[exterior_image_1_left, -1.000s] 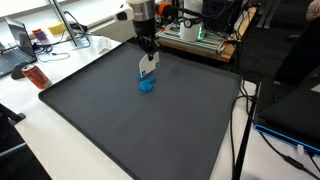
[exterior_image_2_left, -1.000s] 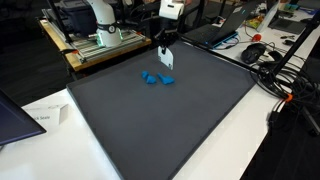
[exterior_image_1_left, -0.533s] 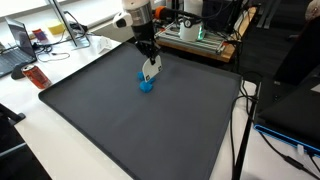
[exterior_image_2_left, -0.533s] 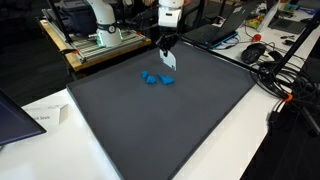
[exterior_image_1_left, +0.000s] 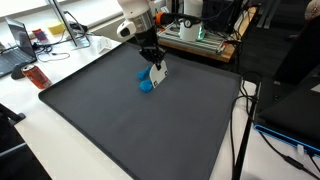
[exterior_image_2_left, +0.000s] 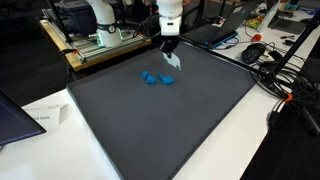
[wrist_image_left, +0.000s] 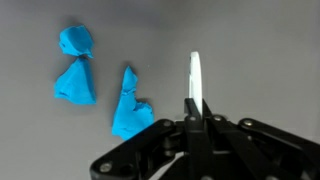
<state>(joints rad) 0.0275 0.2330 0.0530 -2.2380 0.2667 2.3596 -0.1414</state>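
My gripper (exterior_image_1_left: 152, 62) hangs above the far part of a large dark mat (exterior_image_1_left: 120, 130), shut on a thin white flat piece (exterior_image_1_left: 157, 74) that sticks out below the fingers. In the wrist view the white piece (wrist_image_left: 195, 78) stands edge-on, clamped between the closed jaws of the gripper (wrist_image_left: 196, 112). Two crumpled blue pieces lie on the mat just beside it: one (wrist_image_left: 130, 108) close to the fingers, another (wrist_image_left: 76, 68) farther left. In the exterior views the blue pieces (exterior_image_1_left: 145, 85) (exterior_image_2_left: 155, 78) sit next to the white piece (exterior_image_2_left: 170, 60) held by the gripper (exterior_image_2_left: 167, 47).
The dark mat (exterior_image_2_left: 160, 120) covers most of a white table (exterior_image_1_left: 40, 140). A red can (exterior_image_1_left: 36, 76) and a laptop (exterior_image_1_left: 18, 45) stand beyond the mat's edge. Equipment racks (exterior_image_2_left: 100, 35) and cables (exterior_image_2_left: 280, 75) line the table's far and side edges.
The gripper has swung and tilted with the white piece still held, carrying it slightly sideways past the blue pieces. The blue pieces have not moved.
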